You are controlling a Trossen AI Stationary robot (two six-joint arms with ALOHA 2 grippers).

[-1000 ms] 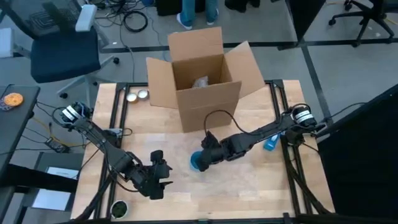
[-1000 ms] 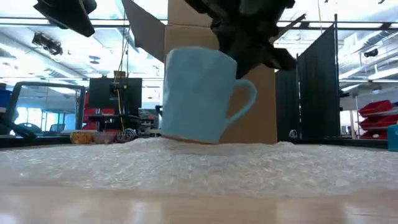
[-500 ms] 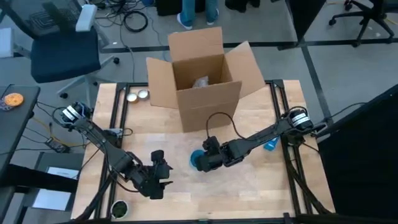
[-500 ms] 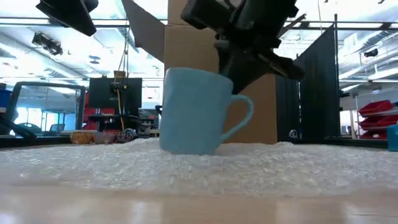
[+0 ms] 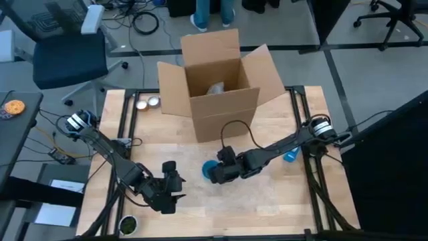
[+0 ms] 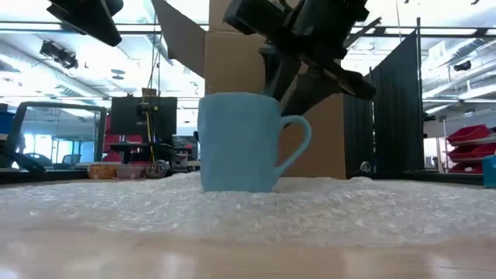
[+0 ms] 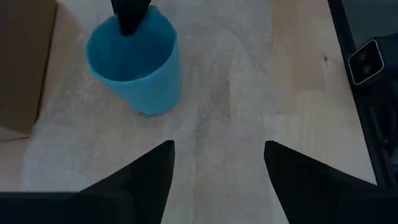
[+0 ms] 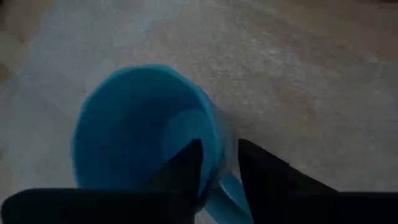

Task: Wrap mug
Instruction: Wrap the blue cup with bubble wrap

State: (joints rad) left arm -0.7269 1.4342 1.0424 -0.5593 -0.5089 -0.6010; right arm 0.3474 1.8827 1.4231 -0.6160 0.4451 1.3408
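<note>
A light blue mug point(image 6: 236, 143) stands upright, its base on a sheet of bubble wrap point(image 6: 256, 211) spread over the wooden table. Its handle point(image 6: 298, 147) faces the right in the low view. My right gripper point(image 8: 217, 165) is at the mug's rim point(image 5: 212, 171), coming in from the table's right, and is shut on it. My left gripper point(image 7: 217, 168) hangs open over the bubble wrap point(image 7: 242, 87), near and to the left of the mug point(image 7: 134, 62), and touches nothing. My right gripper has the mug's rim point(image 8: 214, 140) just above the handle point(image 8: 227, 190), one finger point(image 8: 186, 163) inside the cup and one finger point(image 8: 255, 163) outside. The fingers come slanting down from the table's right side. The mug stands upright with its base on the bubble wrap.
An open cardboard box point(image 5: 217, 80) stands at the table's far middle, right behind the mug. A small blue object point(image 5: 291, 155) lies by the right edge, two round lids point(image 5: 147, 102) at the far left, a dark round thing point(image 5: 127, 223) at the near left corner.
My right gripper has gone down and a little toward the table's left with the mug. The mug was tilted and lifted off the bubble wrap; now it stands upright on it.
</note>
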